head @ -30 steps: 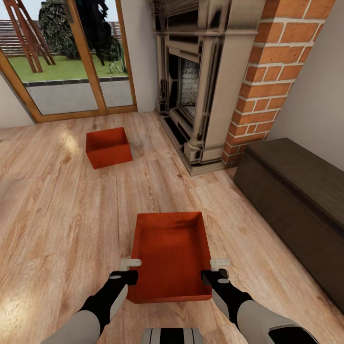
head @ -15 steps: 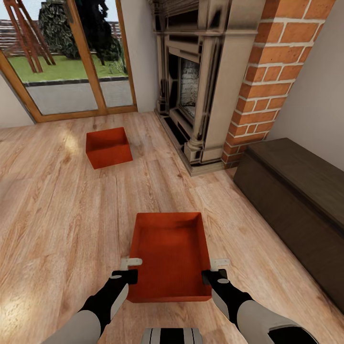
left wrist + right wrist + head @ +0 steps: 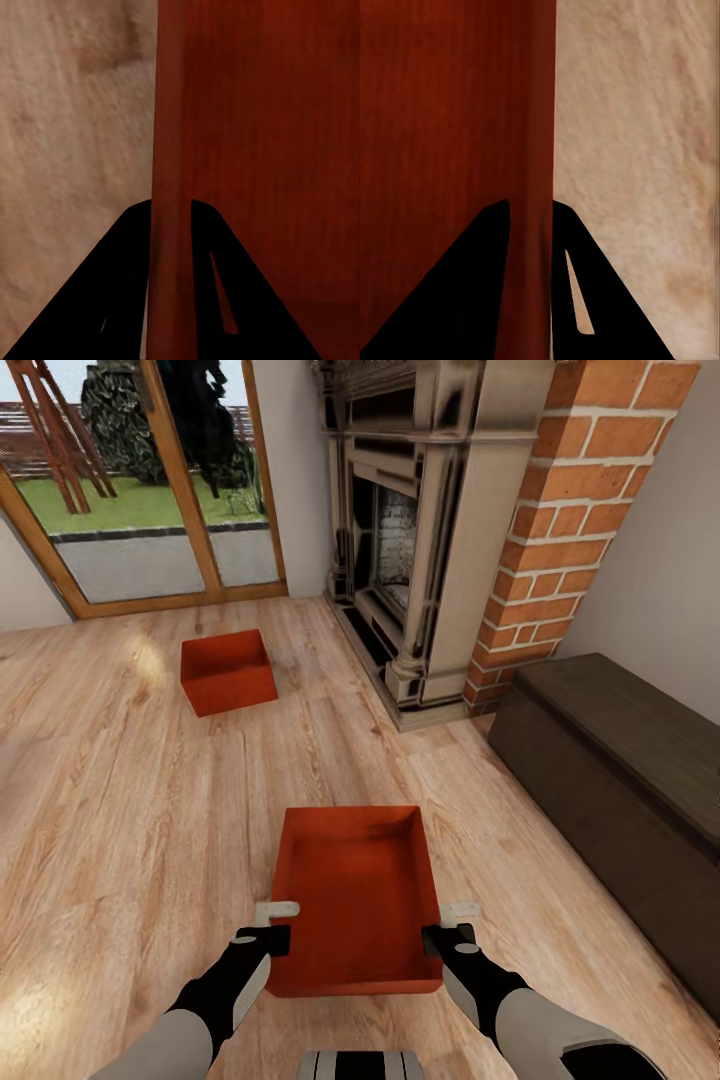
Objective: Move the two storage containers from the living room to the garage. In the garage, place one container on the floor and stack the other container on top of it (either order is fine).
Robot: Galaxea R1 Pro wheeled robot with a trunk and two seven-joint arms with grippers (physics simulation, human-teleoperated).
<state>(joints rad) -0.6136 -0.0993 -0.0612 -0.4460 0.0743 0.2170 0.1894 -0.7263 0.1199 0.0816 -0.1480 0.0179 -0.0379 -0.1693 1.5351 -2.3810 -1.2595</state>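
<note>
One red-orange storage container [image 3: 355, 895] sits straight in front of me on the living room's light wood planks. My left gripper [image 3: 272, 925] is shut on its left wall and my right gripper [image 3: 450, 925] on its right wall, both near the corners closest to me. In the left wrist view the thin red wall [image 3: 171, 135] runs between two black fingers [image 3: 120, 262]. The right wrist view shows the same, with the wall [image 3: 531, 112] pinched between black fingers [image 3: 585, 255]. I cannot tell whether the bin touches the planks. The second container [image 3: 227, 670] stands further off to the left, near the glass doors.
A beige ornate fireplace mantel [image 3: 410, 560] and a red brick chimney [image 3: 560, 520] stand ahead on the right. A long dark brown chest [image 3: 620, 780] lines the right wall. Wood-framed glass doors [image 3: 150, 490] fill the far left. Open wood flooring [image 3: 120, 830] lies to my left.
The whole picture has shifted down by a few pixels, so the camera moved slightly. Both grippers keep their hold on the near container's walls.
</note>
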